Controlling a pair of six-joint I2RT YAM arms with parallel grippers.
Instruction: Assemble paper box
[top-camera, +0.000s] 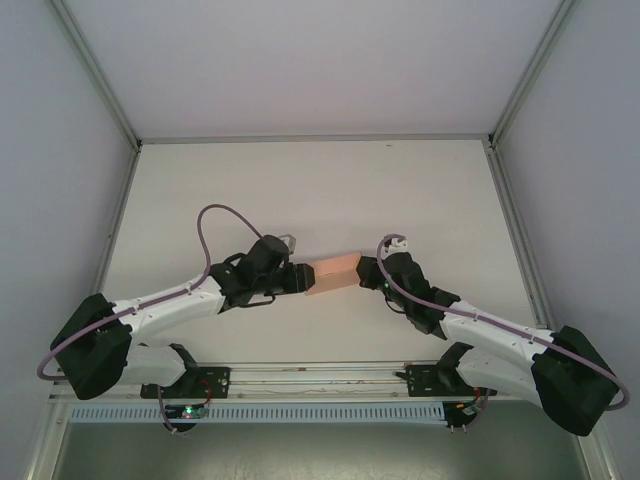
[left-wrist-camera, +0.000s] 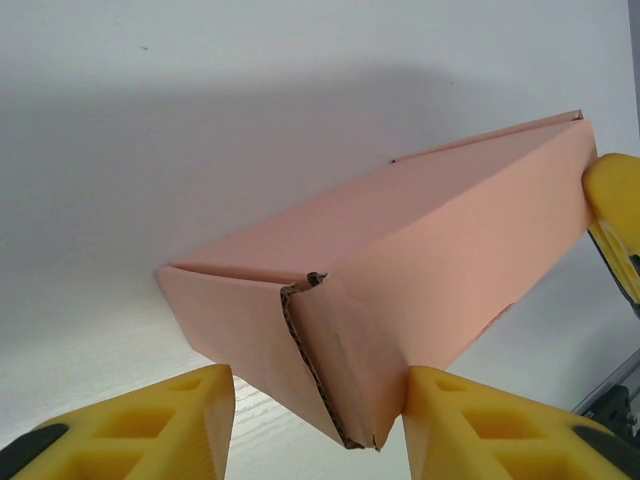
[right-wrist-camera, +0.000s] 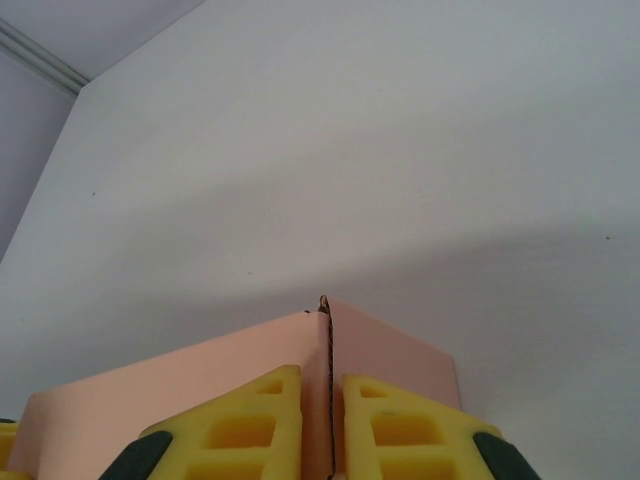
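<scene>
In the top external view the paper box lies near the middle of the white worktop, a little toward 6 o'clock from its centre. Its long axis runs from about 8 o'clock up to 2 o'clock. The left tool meets the box's end at 9 o'clock, and the right tool meets the opposite end at 3 o'clock. Both arms reach in from the near edge, and a purple cable loops over the left arm.

In the left wrist view the salmon-pink box stretches away toward 2 o'clock, with its near end pointing down to 6 o'clock. A folded flap there shows a raw corrugated edge. The left tool has its yellow fingers partly open, with the box's near end between them. I cannot tell whether they press on the card. At 3 o'clock a yellow finger of the right tool touches the box's far end.

In the right wrist view the right tool is clamped on the box. Its two yellow pads sit nearly together, with a thin upright card edge pinched between them at 6 o'clock. Pink panels spread out behind them toward 9 and 3 o'clock.
</scene>
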